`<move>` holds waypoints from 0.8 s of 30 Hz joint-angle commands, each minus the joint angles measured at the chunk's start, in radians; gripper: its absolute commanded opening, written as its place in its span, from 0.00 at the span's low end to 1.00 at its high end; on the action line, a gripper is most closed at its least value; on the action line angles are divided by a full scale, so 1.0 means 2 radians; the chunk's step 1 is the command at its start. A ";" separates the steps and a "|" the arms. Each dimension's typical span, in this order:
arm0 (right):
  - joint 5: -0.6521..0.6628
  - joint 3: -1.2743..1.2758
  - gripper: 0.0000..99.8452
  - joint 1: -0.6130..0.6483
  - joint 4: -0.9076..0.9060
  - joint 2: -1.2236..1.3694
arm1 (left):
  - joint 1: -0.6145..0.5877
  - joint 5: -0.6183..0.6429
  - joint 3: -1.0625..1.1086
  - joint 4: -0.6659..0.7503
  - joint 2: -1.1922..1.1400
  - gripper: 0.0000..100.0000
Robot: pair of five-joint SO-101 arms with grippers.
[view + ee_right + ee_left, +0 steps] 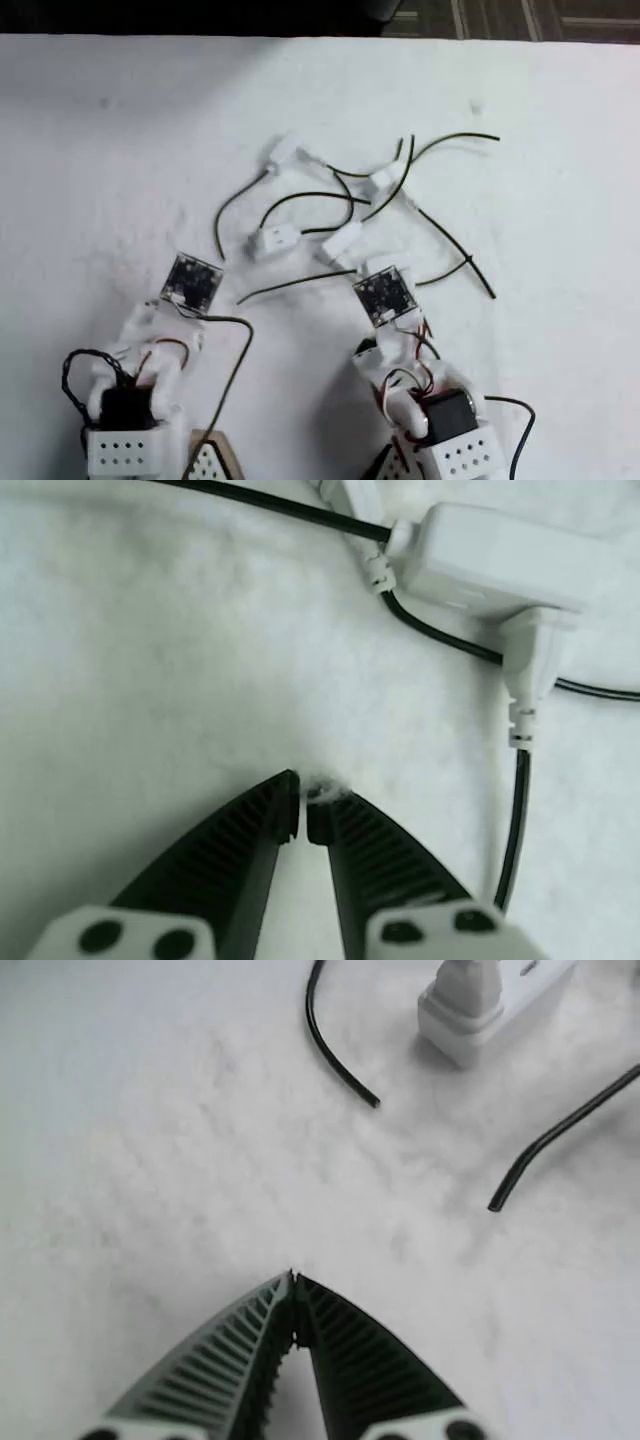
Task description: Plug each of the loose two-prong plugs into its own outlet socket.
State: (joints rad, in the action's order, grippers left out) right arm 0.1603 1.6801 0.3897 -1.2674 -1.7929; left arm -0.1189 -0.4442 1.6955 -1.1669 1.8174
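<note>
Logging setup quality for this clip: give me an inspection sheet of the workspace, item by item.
Surface: white table, bare near both arms.
Job's things: four white socket-and-plug pieces mid-table; a plug sits in a socket.
Clutter: nothing seen.
Grippers: left gripper shut, empty; right gripper shut, empty.
Cables: short black leads crossing between the pieces.
Surroundings: dark area beyond the far edge.

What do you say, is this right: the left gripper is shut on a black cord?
No. The left gripper is shut, but on nothing: the left wrist view shows the black cord lying apart from it on the table.
</note>
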 commanded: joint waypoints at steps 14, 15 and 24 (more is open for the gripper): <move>-0.002 0.005 0.02 -0.003 -0.003 -0.005 | 0.000 -0.005 -0.002 -0.061 0.002 0.02; -0.002 0.005 0.02 -0.003 -0.003 -0.005 | 0.000 -0.005 -0.002 -0.061 0.002 0.02; -0.002 0.005 0.02 -0.003 -0.003 -0.005 | 0.000 -0.005 -0.002 -0.061 0.002 0.02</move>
State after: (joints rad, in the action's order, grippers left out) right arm 0.1603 1.6801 0.3897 -1.2674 -1.7929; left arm -0.1189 -0.4457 1.6955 -1.2804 1.8220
